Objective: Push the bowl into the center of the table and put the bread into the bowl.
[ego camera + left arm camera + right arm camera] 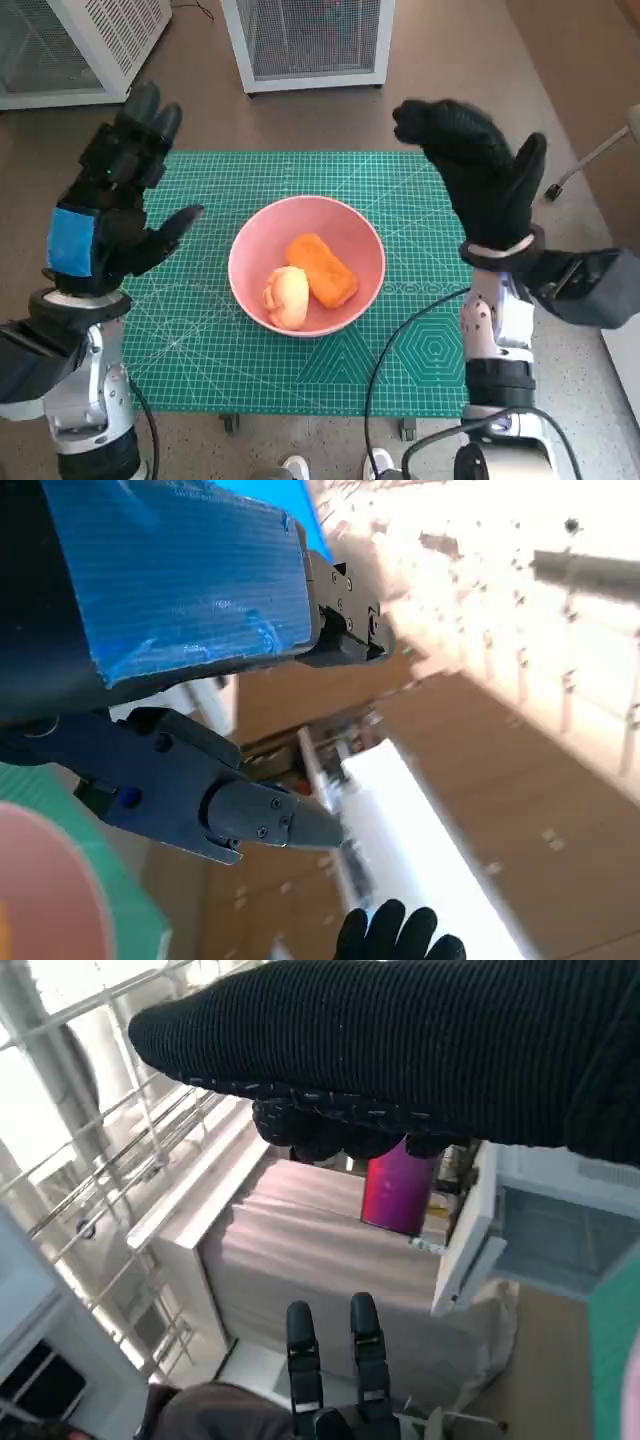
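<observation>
The pink bowl [306, 264] sits mid-bench on the green mat [200, 340] — both bread [321, 270] pieces lie inside. The left hand [112, 205] and right hand [480, 180] hover raised at either side, fingers spread, empty.

Head camera looks steeply down over the desk [200, 370]. Each wrist camera sits close behind its robot hand, facing the room and catching the other's fingertips.

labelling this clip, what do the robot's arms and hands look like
Left robot hand: black, blocky, blue tape across its back. Right robot hand: black knitted glove with a pale cuff band. Both forearms are pale grey with black joints; a black cable loops beside the right one.
</observation>
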Motion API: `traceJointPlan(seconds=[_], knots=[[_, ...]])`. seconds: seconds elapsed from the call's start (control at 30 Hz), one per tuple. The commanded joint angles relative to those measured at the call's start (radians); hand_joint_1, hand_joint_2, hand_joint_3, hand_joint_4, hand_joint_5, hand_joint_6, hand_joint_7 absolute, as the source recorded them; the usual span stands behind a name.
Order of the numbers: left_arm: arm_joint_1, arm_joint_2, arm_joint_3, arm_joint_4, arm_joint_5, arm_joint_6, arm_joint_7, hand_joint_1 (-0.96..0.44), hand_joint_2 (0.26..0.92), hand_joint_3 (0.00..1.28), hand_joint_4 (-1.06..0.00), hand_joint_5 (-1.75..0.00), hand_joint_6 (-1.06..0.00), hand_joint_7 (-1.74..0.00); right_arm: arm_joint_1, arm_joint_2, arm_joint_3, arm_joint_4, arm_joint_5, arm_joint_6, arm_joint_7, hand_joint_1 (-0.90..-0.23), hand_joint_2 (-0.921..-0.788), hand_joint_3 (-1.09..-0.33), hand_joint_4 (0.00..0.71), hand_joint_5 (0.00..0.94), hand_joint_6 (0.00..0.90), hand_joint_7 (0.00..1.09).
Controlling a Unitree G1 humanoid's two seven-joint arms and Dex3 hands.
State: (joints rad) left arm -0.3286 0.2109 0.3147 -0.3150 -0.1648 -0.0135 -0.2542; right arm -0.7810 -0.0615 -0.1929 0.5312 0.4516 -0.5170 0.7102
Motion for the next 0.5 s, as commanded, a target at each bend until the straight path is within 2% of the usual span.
traceJointPlan(seconds=[0.03, 0.2, 0.3, 0.5], knots=[[-0.008, -0.008, -0.020, -0.008, -0.006, -0.048, 0.029, -0.62, 0.921, 0.37, -0.31, -0.02, -0.35, -0.09, -0.018, -0.014, 0.004, 0.023, -0.028, -0.004, -0.016, -0.622, -0.921, -0.596, 0.263, 0.006, 0.401, 0.02], [-0.010, -0.007, -0.039, -0.002, -0.004, -0.078, 0.044, -0.63, 0.921, 0.41, -0.33, -0.01, -0.09, -0.58, -0.037, -0.021, 0.001, 0.032, -0.036, -0.015, -0.019, -0.617, -0.921, -0.593, 0.263, 0.005, 0.406, 0.02], [-0.010, -0.004, -0.050, 0.001, -0.005, -0.090, 0.047, -0.62, 0.921, 0.43, -0.33, -0.01, -0.03, -0.67, -0.041, -0.023, 0.002, 0.031, -0.038, -0.021, -0.019, -0.619, -0.921, -0.590, 0.263, 0.004, 0.413, 0.02], [-0.009, -0.007, -0.069, 0.000, -0.012, -0.098, 0.052, -0.62, 0.921, 0.44, -0.33, -0.01, -0.02, -0.71, -0.041, -0.028, 0.005, 0.023, -0.041, -0.030, -0.019, -0.626, -0.921, -0.582, 0.261, 0.003, 0.419, 0.02]])
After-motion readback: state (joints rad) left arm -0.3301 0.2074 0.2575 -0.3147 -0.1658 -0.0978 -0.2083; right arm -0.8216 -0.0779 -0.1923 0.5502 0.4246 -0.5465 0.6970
